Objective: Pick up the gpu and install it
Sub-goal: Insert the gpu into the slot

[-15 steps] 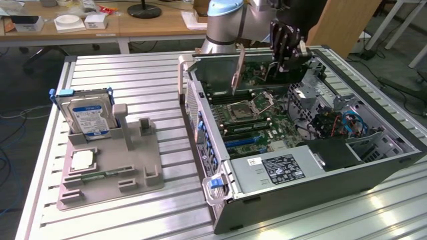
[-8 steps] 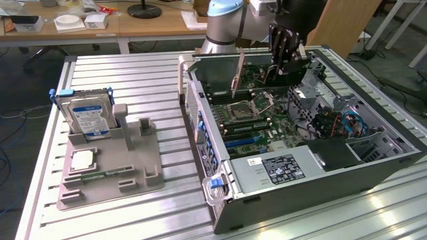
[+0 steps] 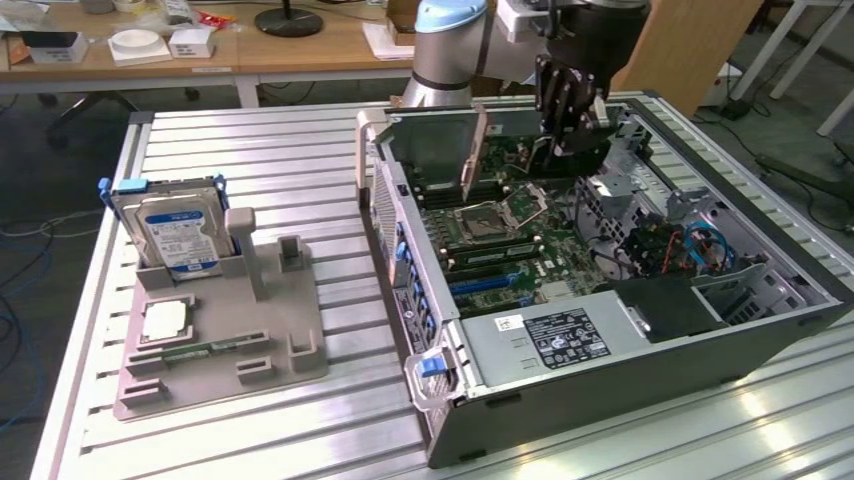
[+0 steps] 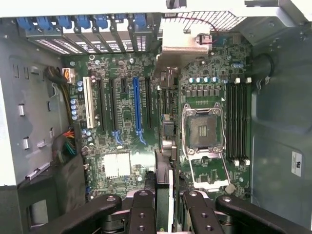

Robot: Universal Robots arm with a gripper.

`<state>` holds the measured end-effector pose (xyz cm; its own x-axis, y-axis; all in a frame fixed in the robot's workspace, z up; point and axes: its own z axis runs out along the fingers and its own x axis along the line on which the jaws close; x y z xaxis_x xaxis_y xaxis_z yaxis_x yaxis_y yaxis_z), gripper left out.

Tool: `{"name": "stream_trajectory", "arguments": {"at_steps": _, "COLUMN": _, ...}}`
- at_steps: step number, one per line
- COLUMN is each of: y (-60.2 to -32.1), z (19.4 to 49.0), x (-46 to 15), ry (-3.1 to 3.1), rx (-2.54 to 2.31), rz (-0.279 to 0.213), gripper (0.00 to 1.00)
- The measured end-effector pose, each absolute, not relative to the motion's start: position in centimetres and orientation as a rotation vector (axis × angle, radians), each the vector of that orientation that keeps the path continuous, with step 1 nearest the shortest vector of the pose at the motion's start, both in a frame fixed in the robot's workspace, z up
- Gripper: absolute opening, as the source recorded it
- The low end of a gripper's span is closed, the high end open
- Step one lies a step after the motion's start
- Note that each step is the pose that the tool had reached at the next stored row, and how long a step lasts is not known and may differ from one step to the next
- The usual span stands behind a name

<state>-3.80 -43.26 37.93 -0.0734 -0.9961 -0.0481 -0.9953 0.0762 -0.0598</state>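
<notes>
Grip: the gripper [image 3: 571,125] [image 4: 165,197] is clamped on the graphics card [image 4: 165,141], a finger pressing each face, with the card held on edge.
Card: inside the open computer case [image 3: 747,330], over the main board [image 4: 122,122]. It sits between the long blue slot [image 4: 136,107] and the processor socket [image 4: 202,131], with its silver end plate [image 4: 184,41] toward the rear slot covers.
Done: lifted and brought into the case, by the look of it.
Left: I cannot tell whether the card is seated in a slot, and the grip is not yet let go.
Holder: a grey tray [image 3: 267,350] beside the case carries a hard drive [image 3: 174,235], a processor chip [image 3: 163,320] and a memory stick [image 3: 200,350].
Surface: a ribbed metal table [image 3: 267,150] bears both tray and case.
Room: a wooden desk [image 3: 294,55] stands behind, and cables [image 3: 20,225] trail on the floor.
</notes>
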Motion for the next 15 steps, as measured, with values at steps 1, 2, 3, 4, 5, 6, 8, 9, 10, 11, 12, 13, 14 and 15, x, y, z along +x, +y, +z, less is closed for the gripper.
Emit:
{"name": "stream_trajectory", "arguments": {"at_steps": 1, "y": -43.3, "z": 37.8, "x": -3.8, "ry": 2.247, "rx": -2.085, "rz": -0.017, "gripper": 0.27}}
{"name": "stream_trajectory", "arguments": {"at_steps": 2, "y": -43.3, "z": 37.7, "x": -3.8, "ry": 2.247, "rx": -2.085, "rz": -0.017, "gripper": 0.27}}
{"name": "stream_trajectory", "arguments": {"at_steps": 3, "y": -43.3, "z": 37.7, "x": -3.8, "ry": 2.247, "rx": -2.085, "rz": -0.017, "gripper": 0.27}}
{"name": "stream_trajectory", "arguments": {"at_steps": 4, "y": -43.3, "z": 37.6, "x": -3.8, "ry": 2.248, "rx": -2.085, "rz": -0.017, "gripper": 0.27}}
{"name": "stream_trajectory", "arguments": {"at_steps": 5, "y": -43.3, "z": 37.5, "x": -3.8, "ry": 2.248, "rx": -2.085, "rz": -0.017, "gripper": 0.27}}
{"name": "stream_trajectory", "arguments": {"at_steps": 6, "y": -43.3, "z": 37.5, "x": -3.8, "ry": 2.248, "rx": -2.085, "rz": -0.017, "gripper": 0.27}}
{"name": "stream_trajectory", "arguments": {"at_steps": 8, "y": -43.3, "z": 37.4, "x": -3.8, "ry": 2.248, "rx": -2.085, "rz": -0.017, "gripper": 0.27}}
{"name": "stream_trajectory", "arguments": {"at_steps": 9, "y": -43.3, "z": 37.3, "x": -3.8, "ry": 2.248, "rx": -2.086, "rz": -0.016, "gripper": 0.27}}
{"name": "stream_trajectory", "arguments": {"at_steps": 10, "y": -43.3, "z": 37.3, "x": -3.8, "ry": 2.249, "rx": -2.086, "rz": -0.015, "gripper": 0.27}}
{"name": "stream_trajectory", "arguments": {"at_steps": 11, "y": -43.3, "z": 37.2, "x": -3.8, "ry": 2.25, "rx": -2.087, "rz": -0.014, "gripper": 0.27}}
{"name": "stream_trajectory", "arguments": {"at_steps": 12, "y": -43.3, "z": 37.1, "x": -3.8, "ry": 2.25, "rx": -2.087, "rz": -0.013, "gripper": 0.27}}
{"name": "stream_trajectory", "arguments": {"at_steps": 13, "y": -43.3, "z": 37.0, "x": -3.8, "ry": 2.25, "rx": -2.087, "rz": -0.012, "gripper": 0.27}}
{"name": "stream_trajectory", "arguments": {"at_steps": 14, "y": -43.3, "z": 36.9, "x": -3.8, "ry": 2.25, "rx": -2.087, "rz": -0.012, "gripper": 0.27}}
{"name": "stream_trajectory", "arguments": {"at_steps": 15, "y": -43.3, "z": 36.7, "x": -3.8, "ry": 2.25, "rx": -2.087, "rz": -0.012, "gripper": 0.27}}
